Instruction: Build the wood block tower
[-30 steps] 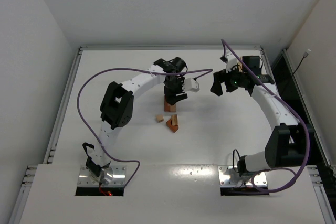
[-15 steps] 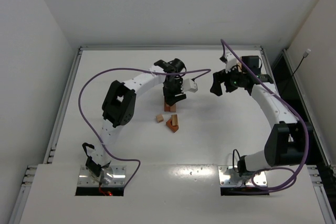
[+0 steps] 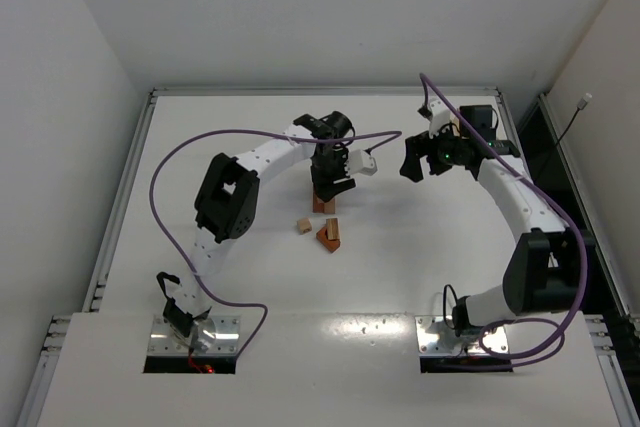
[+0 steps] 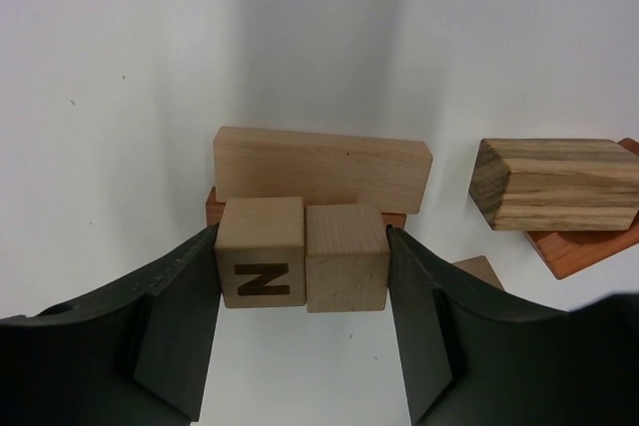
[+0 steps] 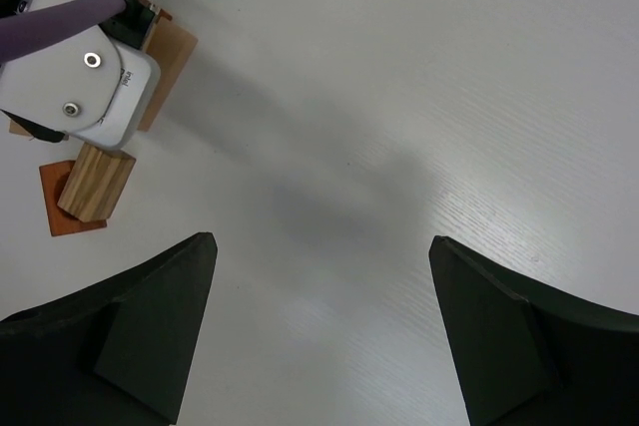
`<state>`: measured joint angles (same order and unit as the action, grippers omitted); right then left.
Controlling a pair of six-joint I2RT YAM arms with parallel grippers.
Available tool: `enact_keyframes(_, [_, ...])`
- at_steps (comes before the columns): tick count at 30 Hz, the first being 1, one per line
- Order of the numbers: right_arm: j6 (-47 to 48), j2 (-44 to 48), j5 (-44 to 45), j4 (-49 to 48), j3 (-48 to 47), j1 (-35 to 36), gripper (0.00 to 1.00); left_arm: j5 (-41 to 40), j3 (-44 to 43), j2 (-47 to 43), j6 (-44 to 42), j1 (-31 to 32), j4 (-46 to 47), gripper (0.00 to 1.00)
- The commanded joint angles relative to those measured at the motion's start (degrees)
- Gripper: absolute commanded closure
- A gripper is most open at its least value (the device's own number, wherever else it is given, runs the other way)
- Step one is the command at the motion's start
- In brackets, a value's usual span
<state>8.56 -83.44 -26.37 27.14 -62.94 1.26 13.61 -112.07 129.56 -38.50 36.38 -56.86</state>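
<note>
An N cube (image 4: 260, 266) and a plain cube (image 4: 345, 258), both pale wood, sit side by side, touching. A long pale bar (image 4: 321, 169) lies just behind them, and a red-orange block (image 4: 212, 209) peeks out underneath. To the right, a stripy block (image 4: 557, 185) rests on a flat red-orange piece (image 4: 589, 251).
</note>
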Motion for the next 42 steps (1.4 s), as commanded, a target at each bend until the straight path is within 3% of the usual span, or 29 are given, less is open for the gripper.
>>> enact_keyframes(1, [-0.03, -0.50, -2.28, -1.30, -2.54, -0.03, 0.15, 1.25, -1.04, 1.31, 0.00, -0.35, 0.52, 0.95])
enact_keyframes(12, [-0.03, -0.50, -2.28, -1.30, -2.54, -0.03, 0.15, 1.77, -1.04, 2.37, 0.53, -0.35, 0.52, 0.91])
enact_keyframes(20, [-0.03, -0.50, -2.81, -1.30, -2.54, -0.03, 0.15, 1.77, -1.57, 2.37, 0.53, -0.35, 0.52, 0.72])
enact_keyframes(42, [0.50, -1.02, -3.33, -1.30, -2.54, -0.55, 0.15, 3.36, -1.57, 1.84, -0.52, -0.35, -0.53, 0.37])
